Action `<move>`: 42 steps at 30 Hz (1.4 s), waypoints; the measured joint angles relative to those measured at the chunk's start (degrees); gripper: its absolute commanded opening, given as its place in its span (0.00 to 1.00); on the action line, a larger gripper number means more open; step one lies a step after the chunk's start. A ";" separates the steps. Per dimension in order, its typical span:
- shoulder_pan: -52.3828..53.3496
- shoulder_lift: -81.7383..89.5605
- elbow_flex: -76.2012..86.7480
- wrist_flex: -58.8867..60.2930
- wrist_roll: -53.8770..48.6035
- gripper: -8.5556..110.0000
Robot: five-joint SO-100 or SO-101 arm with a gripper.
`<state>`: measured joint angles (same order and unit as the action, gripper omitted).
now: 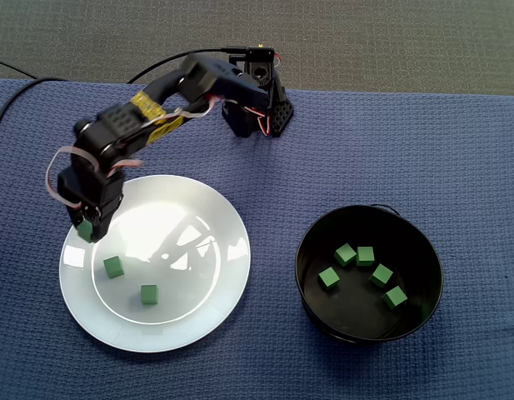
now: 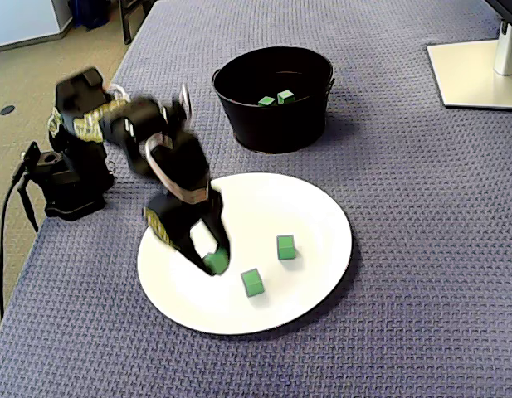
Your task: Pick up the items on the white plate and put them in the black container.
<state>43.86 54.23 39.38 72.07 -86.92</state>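
The claw (image 1: 85, 227) pinches a green cube (image 2: 216, 262) low over the plate (image 1: 223, 275). Two loose cubes (image 1: 113, 267) lie just beside it, and the container (image 1: 306, 275) stands well apart. A shallow grip may drop the cube mid-carry.

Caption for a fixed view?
Tool grips a green cube at the white plate; two more cubes lie there, five in the black container.
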 measured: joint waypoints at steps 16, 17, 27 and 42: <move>-30.50 51.33 15.21 -26.72 27.16 0.07; -33.93 53.26 17.05 -29.00 26.02 0.07; -59.94 65.13 49.66 -43.33 14.41 0.07; -65.48 58.01 89.03 -69.96 19.16 0.29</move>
<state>-21.62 112.24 128.41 2.11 -67.76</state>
